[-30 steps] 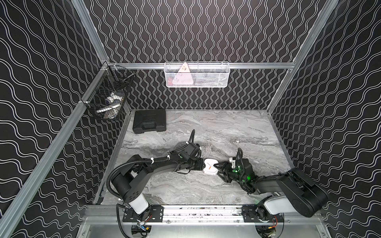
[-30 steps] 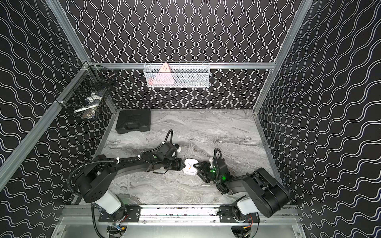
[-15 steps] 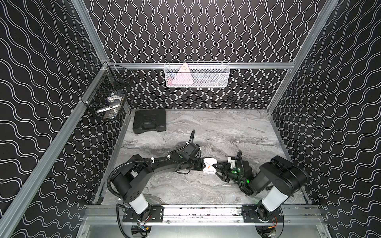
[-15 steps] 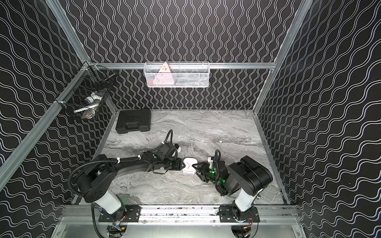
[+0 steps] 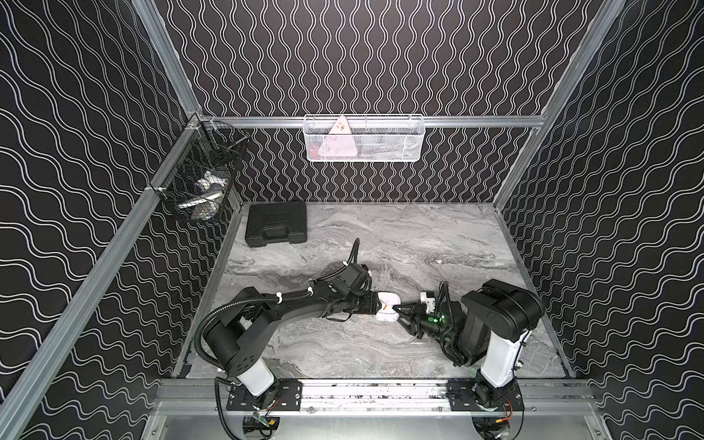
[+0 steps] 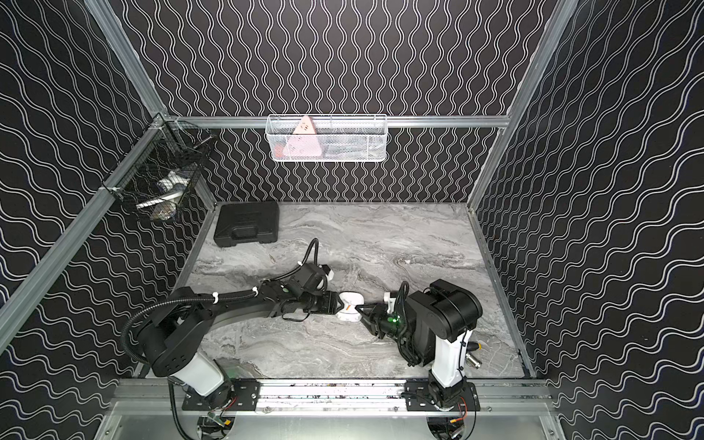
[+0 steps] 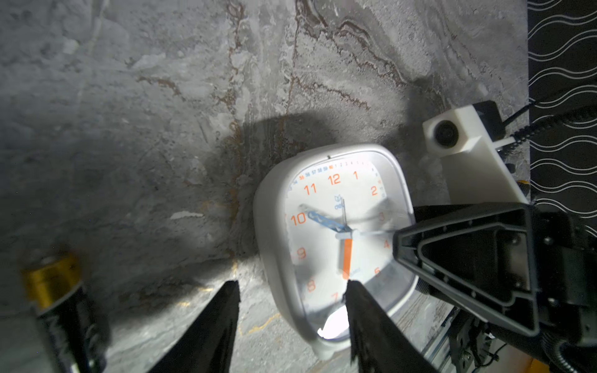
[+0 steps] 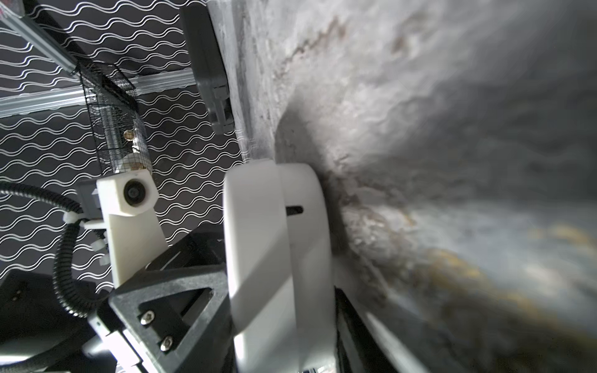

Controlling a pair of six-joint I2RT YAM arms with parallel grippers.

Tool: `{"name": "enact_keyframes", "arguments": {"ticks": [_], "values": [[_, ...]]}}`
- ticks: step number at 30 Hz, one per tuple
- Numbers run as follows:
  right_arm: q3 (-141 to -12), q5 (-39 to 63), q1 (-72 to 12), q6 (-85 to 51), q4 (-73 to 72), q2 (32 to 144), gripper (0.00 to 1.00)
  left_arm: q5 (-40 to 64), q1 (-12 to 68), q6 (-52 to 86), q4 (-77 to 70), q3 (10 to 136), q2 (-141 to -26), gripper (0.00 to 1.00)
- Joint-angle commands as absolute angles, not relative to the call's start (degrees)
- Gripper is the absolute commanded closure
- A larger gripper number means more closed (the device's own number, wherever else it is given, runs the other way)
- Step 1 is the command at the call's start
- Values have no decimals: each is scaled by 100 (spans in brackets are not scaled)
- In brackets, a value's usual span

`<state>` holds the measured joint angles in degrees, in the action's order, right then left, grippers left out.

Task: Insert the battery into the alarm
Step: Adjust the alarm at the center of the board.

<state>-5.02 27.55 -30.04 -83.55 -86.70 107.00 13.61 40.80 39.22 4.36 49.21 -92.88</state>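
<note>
The white alarm [image 5: 386, 309] [image 6: 348, 304] is held roughly flat, face up, mid-table between both grippers. My right gripper [image 5: 399, 310] [image 8: 284, 318] comes from the right and is shut on it. One of its fingers [image 7: 452, 255] lies across the face, another presses the back. My left gripper [image 5: 375, 304] [image 7: 292, 284] is open around the alarm's [image 7: 339, 226] opposite rim, with a gap on one side. The battery [image 7: 55, 290], black with a gold end, shows blurred beside the left gripper. It is hidden in both top views.
A black case [image 5: 276, 228] lies at the back left. On the back wall hangs a white wire basket [image 5: 404, 139] holding a pink-white triangular thing. A black wire basket [image 5: 198, 186] hangs on the left wall. A small cylindrical thing [image 6: 473, 360] lies by the right arm's base.
The right gripper's jaws have closed onto the alarm and the right arm has folded upward. The left gripper's jaws have widened. The alarm has stayed in place.
</note>
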Motion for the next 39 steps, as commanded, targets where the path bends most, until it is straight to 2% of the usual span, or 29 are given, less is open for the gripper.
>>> {"name": "enact_keyframes", "arguments": {"ticks": [1,10,15,19,21,23,24,32,39], "values": [[-542,2733,-3015,-8362,-7976,10407,60,1129,4084,3921,462,4922,-9040,38],[-905,2657,-3014,-7610,-5655,8822,63,358,4071,3682,742,4897,-8266,31],[-1329,2418,-3015,-6854,-3598,7654,64,104,4039,3582,825,4845,-8019,27],[-1864,2107,-3021,-5969,-1887,6911,64,303,3881,3676,730,4781,-7983,25],[-2216,1917,-3021,-5443,-1009,6652,64,561,3715,3824,585,4719,-7980,16],[-2528,1752,-3038,-4987,-396,6528,64,869,3576,3979,344,4623,-7989,3],[-2707,1632,-3054,-4753,-48,6494,64,999,3509,4055,230,4585,-7996,1],[-4092,-117,-3606,-3224,2052,6688,65,1220,3094,4134,449,4654,-7879,1],[-5315,-2431,-4697,-2677,3386,7595,65,1511,2369,4246,1198,5013,-7699,1]]}}
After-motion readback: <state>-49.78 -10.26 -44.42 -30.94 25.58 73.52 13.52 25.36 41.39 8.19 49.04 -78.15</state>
